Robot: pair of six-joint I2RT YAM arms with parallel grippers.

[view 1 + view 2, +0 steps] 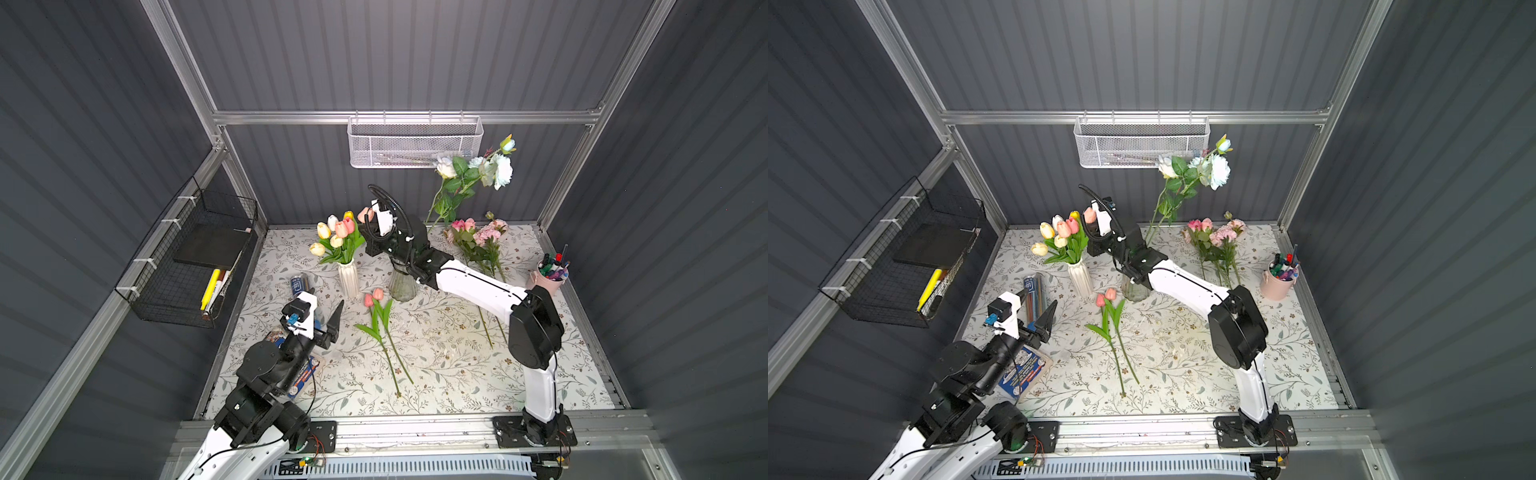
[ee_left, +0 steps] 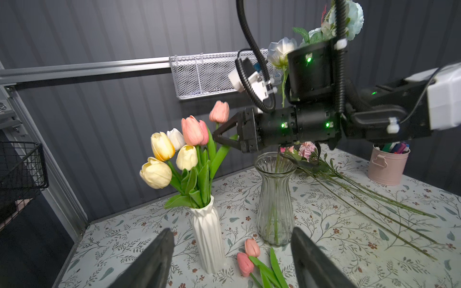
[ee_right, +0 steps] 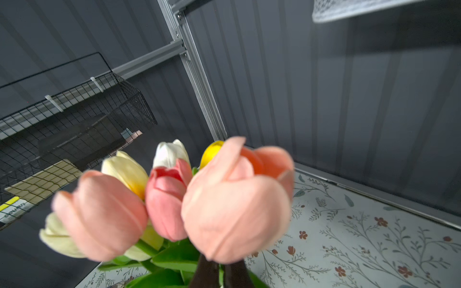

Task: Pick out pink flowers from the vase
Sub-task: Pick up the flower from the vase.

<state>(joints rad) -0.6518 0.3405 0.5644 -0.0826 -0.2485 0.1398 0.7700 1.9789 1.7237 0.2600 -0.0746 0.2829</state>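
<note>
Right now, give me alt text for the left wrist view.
The right gripper is shut on the stem of a pink tulip, just under its bloom, above the white vase. A glass vase stands beside that vase; two pink tulips lie on the table past the open left gripper.

Both top views hang high above the front edge of the floral-patterned tabletop (image 1: 436, 353) (image 1: 1163, 345), tilted down toward the dark grey ribbed back wall (image 1: 395, 62), and overlap almost wholly. The left wrist view sits low near the front left corner. It looks toward the back edge between the dark fingers (image 2: 154, 261) of the left gripper (image 2: 232, 230) and shares the white ribbed ceramic vase (image 2: 207, 237) and clear ribbed glass vase (image 2: 274, 199) with them. The right wrist view faces the back left corner, so close to a coral-pink tulip (image 3: 237, 207) that blooms blur. Its black wire basket (image 3: 74, 112) also shows from above.
</note>
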